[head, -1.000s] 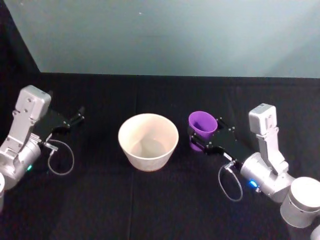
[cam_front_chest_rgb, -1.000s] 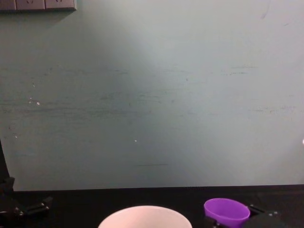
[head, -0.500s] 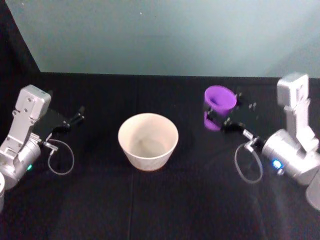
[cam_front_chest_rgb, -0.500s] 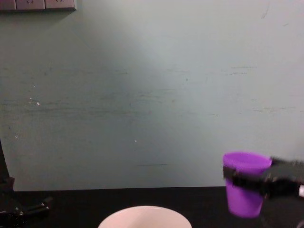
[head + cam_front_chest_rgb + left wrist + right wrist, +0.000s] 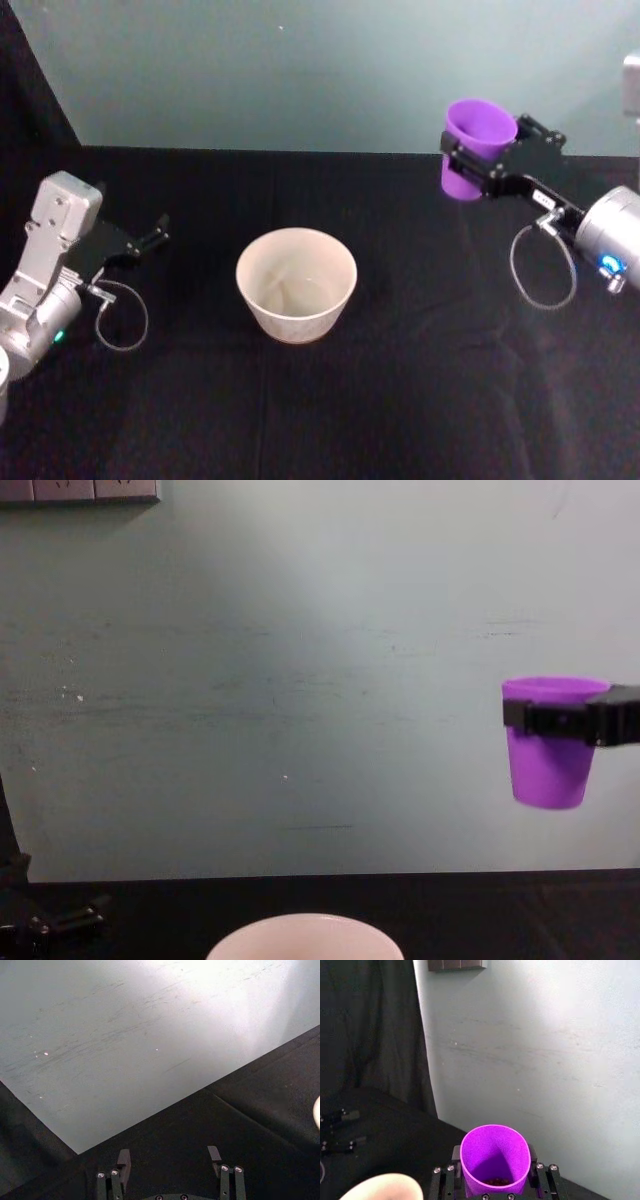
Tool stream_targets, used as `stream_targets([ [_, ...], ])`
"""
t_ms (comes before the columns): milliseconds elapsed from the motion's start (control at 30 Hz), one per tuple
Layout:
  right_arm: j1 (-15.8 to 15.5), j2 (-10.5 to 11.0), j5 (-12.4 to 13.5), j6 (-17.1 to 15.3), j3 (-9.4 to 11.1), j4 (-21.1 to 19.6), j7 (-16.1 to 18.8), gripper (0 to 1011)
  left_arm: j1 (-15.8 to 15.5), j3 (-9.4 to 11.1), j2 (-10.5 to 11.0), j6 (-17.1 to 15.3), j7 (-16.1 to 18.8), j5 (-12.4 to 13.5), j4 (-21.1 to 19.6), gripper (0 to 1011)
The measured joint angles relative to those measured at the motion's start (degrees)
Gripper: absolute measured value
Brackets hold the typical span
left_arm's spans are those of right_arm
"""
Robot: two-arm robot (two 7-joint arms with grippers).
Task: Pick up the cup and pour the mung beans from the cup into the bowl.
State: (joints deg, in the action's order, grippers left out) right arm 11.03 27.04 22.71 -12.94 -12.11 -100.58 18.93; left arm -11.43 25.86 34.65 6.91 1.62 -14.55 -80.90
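One second ago the cup (image 5: 478, 128) stood on the table (image 5: 400, 400) just right of the bowl (image 5: 296, 318). Now it hangs high above nearly the same spot, upright and well apart from the bowl. The pick-up seems done; pouring is not begun. The right gripper (image 5: 480, 170) pinches the cup's sides, with mung beans (image 5: 496, 1181) at its bottom. The left gripper (image 5: 155, 235), fingers spread and holding nothing, rests near the left edge.

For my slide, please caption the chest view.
Right gripper holds small purple plastic cup upright, high and right of wide pale bowl.
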Motion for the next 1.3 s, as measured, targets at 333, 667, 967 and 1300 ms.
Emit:
stream_targets([
  [333, 1.31, 1.64, 1.78, -4.15, 0.96, -3.59, -1.44, 732, 0.0, 0.0, 0.0, 0.0, 0.0, 0.0, 0.0, 1000],
  [667, 1.2, 2.26, 2.37, -4.64, 1.21, -4.27, -1.77, 732, 0.0, 0.0, 0.0, 0.0, 0.0, 0.0, 0.0, 1000],
  [967, 1.23, 2.21, 2.31, -4.66, 1.2, -4.28, -1.77, 732, 0.0, 0.0, 0.0, 0.0, 0.0, 0.0, 0.0, 1000],
  [1300, 1.24, 2.16, 2.26, -4.69, 1.18, -4.25, -1.77, 731, 0.0, 0.0, 0.0, 0.0, 0.0, 0.0, 0.0, 1000],
])
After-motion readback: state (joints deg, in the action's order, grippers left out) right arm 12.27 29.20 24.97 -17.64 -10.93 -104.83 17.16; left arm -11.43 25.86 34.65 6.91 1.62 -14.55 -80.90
